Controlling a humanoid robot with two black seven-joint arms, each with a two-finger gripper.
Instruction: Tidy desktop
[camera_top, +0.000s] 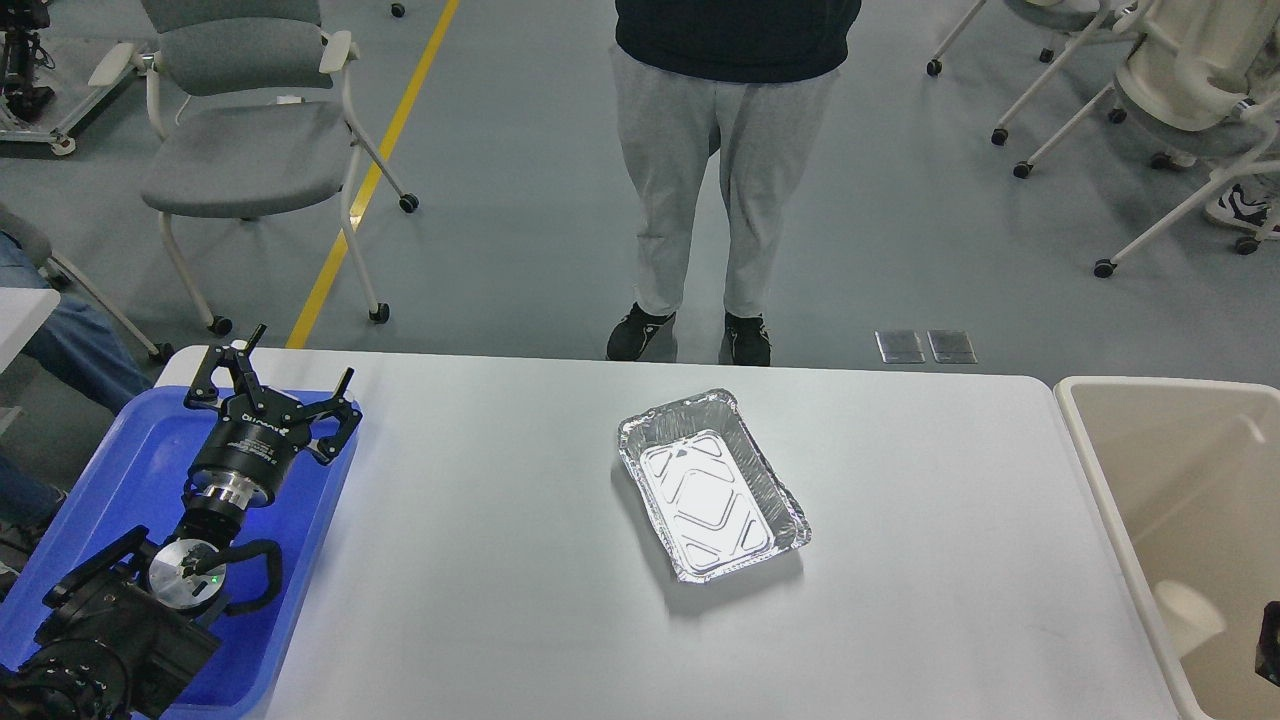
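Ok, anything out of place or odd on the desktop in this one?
One thing: an empty foil tray sits alone mid-desktop, skewed to the table edges, rim a little crumpled. Nothing spilled. The left gripper hangs open over the blue tray; the beige bin is at the right end.

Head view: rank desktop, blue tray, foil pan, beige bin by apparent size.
1. desktop
2-3. blue tray and beige bin: both cropped by the frame, too close to rank
4. foil pan
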